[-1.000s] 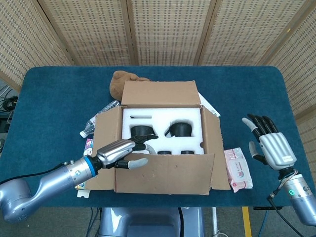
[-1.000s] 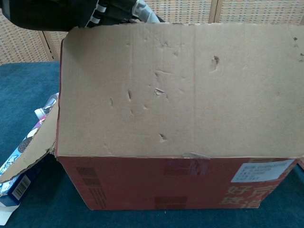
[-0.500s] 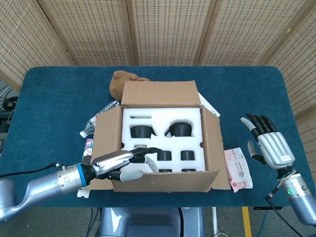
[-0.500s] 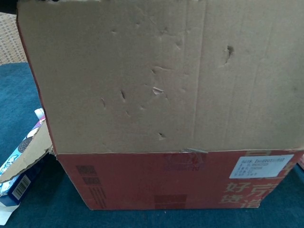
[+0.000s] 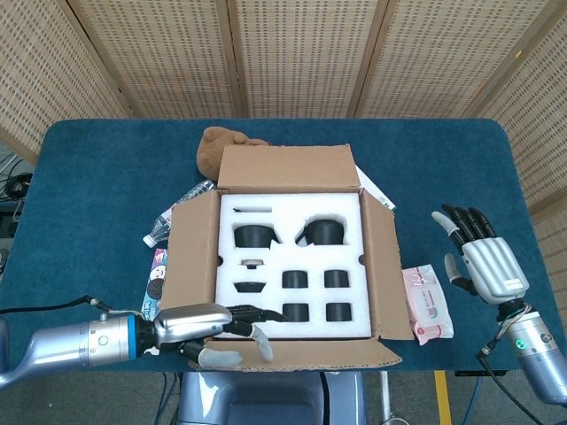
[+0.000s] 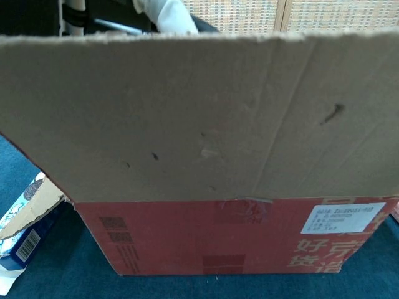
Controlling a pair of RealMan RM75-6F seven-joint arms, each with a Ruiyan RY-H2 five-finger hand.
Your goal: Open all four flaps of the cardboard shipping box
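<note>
The cardboard box (image 5: 288, 257) stands mid-table with a white foam insert (image 5: 292, 208) holding black parts. Its far flap (image 5: 288, 168) leans back, and the left flap (image 5: 190, 252) and right flap (image 5: 383, 257) spread outward. The near flap (image 5: 310, 354) is folded out toward me, and my left hand (image 5: 217, 328) is open over its inner side, fingers and thumb above it. In the chest view that near flap (image 6: 199, 118) fills most of the frame above the red front wall (image 6: 230, 237), with my left hand (image 6: 168, 14) showing over its top edge. My right hand (image 5: 483, 261) hovers open, right of the box.
A brown plush (image 5: 221, 146) lies behind the box. A water bottle (image 5: 177, 211) and a cookie packet (image 5: 155, 283) lie at its left. A pack of wipes (image 5: 425, 303) lies at its right. The cookie packet (image 6: 22, 215) shows low left in the chest view.
My left hand has pulled the near flap down and outward toward me, uncovering the front rows of the foam insert. The right hand has stayed put.
</note>
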